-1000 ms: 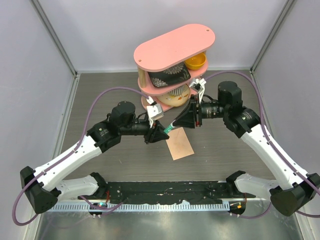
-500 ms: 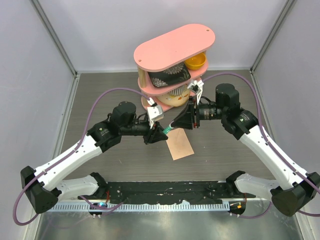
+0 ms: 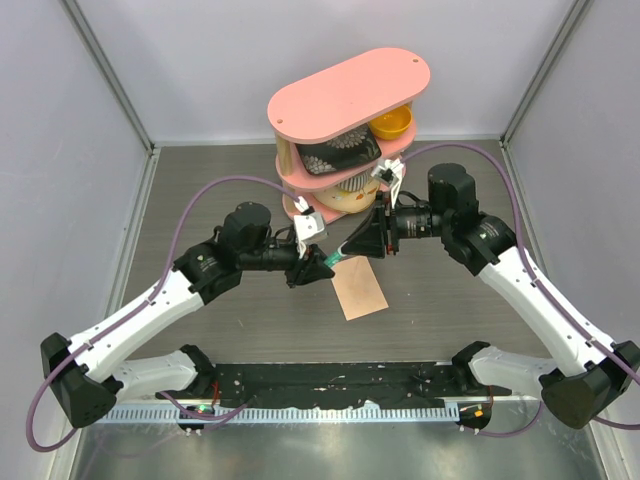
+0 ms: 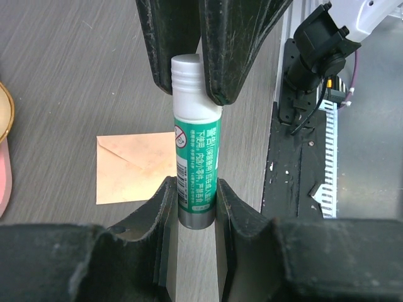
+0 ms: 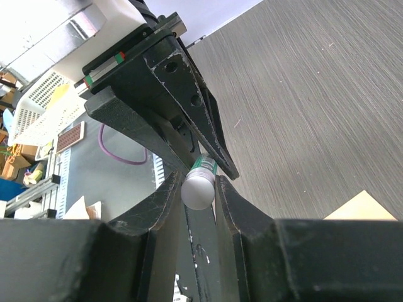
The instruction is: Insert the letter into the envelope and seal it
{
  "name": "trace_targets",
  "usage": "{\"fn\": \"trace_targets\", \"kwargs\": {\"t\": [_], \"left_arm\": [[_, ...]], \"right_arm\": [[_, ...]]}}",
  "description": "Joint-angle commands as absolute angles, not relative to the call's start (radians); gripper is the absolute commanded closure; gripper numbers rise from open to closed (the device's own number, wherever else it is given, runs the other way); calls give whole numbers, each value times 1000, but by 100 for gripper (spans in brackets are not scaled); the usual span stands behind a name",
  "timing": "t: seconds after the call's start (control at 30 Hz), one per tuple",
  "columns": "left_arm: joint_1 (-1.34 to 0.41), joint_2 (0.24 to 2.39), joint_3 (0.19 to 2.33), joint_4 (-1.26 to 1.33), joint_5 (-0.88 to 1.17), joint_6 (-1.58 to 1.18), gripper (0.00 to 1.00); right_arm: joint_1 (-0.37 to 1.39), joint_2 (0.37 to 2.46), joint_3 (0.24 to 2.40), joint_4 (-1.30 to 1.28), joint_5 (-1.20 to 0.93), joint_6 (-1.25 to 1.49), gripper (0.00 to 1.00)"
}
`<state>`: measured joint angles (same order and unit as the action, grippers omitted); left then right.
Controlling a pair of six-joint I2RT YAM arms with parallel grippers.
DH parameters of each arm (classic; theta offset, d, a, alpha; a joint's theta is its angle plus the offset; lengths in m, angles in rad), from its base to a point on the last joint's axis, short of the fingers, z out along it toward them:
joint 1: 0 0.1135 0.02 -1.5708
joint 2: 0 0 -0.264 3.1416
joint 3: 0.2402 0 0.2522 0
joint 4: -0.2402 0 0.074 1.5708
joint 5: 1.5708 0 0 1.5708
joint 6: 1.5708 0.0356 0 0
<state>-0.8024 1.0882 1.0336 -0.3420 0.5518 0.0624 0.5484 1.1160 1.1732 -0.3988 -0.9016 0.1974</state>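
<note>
Both of my hands grip one glue stick point(image 4: 196, 157) above the bench point(image 3: 200, 190). My left hand point(image 4: 195, 196) is closed on its base end, and my right hand point(image 5: 198, 184) is pinched on the white cap. The green label carries white print and a red no-symbol, too small to read. The envelope point(image 3: 360, 292) lies flat beneath; I cannot see the letter.

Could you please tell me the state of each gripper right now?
Left gripper: closed on the glue stick, at its base.
Right gripper: closed on its white cap end.
</note>
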Motion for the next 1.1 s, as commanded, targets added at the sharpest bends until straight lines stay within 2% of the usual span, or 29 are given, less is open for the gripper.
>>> {"fn": "trace_targets", "kwargs": {"t": [0.0,0.07,0.1,0.17,0.2,0.43,0.57,0.8,1.07], "left_arm": [[-792,1042,1066,-40,538,126,97],[-792,1034,1057,-57,535,140,86],[-793,1032,1055,-63,532,152,76],[-793,1026,1046,-80,531,164,63],[-792,1023,1039,-96,529,170,53],[-792,991,1025,-222,532,233,27],[-792,962,1031,-327,566,274,9],[-792,928,1032,-425,548,230,4],[-792,877,1035,-457,499,156,3]], "right_arm": [[591,1144,1200,-554,-959,189,99],[581,1149,1216,-566,-944,178,99],[577,1150,1223,-571,-942,175,99],[561,1161,1238,-578,-936,170,99],[557,1163,1246,-583,-925,164,99],[477,1180,1298,-633,-920,130,99],[405,1198,1338,-699,-908,58,99],[287,1265,1437,-943,-652,-319,99],[22,1347,1315,-894,-427,-570,99]]}}
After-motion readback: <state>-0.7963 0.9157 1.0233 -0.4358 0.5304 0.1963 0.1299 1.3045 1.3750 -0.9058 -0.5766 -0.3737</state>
